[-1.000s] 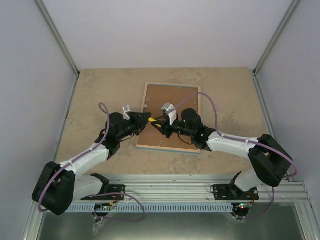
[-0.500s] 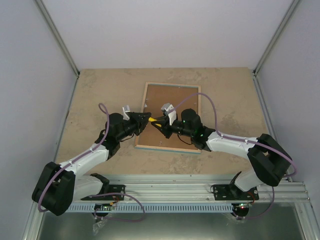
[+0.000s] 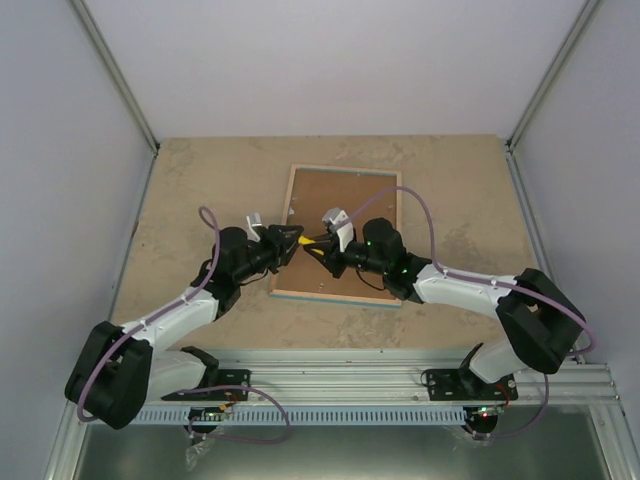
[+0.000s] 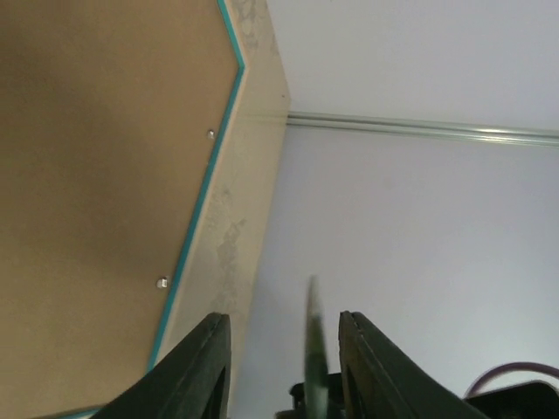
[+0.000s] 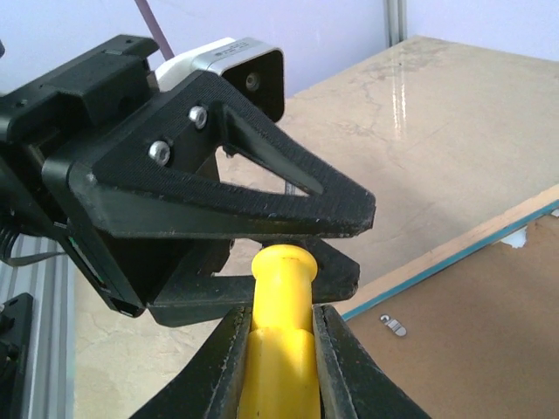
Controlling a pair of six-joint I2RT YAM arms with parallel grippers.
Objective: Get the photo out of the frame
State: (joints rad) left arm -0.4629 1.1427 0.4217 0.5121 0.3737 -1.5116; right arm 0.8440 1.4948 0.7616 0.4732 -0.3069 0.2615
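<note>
The frame lies face down on the table with its brown back panel up, its turquoise edge showing beside the panel. The photo is hidden under that panel. Both grippers meet above the frame's left side. My right gripper is shut on a yellow tool handle, also visible from above as the yellow tool. My left gripper is open, with a thin greenish blade standing between its fingers and touching neither. The left gripper's black fingers straddle the yellow tool's tip.
Small metal tabs sit along the back panel's edge. The beige table is walled by pale panels on three sides. A metal rail runs along the near edge by the arm bases.
My left gripper's jaws have spread apart. The right gripper has closed more tightly on the yellow tool. Neither arm has shifted much.
</note>
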